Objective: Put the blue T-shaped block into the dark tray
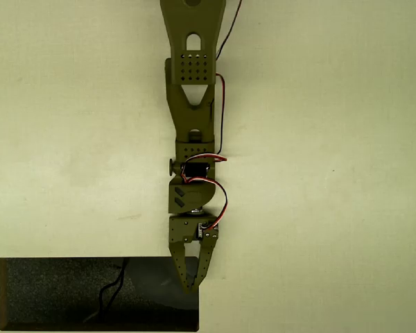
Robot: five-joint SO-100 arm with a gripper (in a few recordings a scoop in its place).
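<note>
Overhead view: the olive arm (pixel 192 104) reaches down the picture from the top edge, red and black wires looping along its wrist. Its pincer (pixel 191 286) hangs over the tray's (pixel 48 295) upper right corner, fingers drawn to a narrow V with tips nearly meeting and nothing visible between them. Most of the tray stretches left of the pincer, on the pale table (pixel 333 208). I cannot find the block.
</note>
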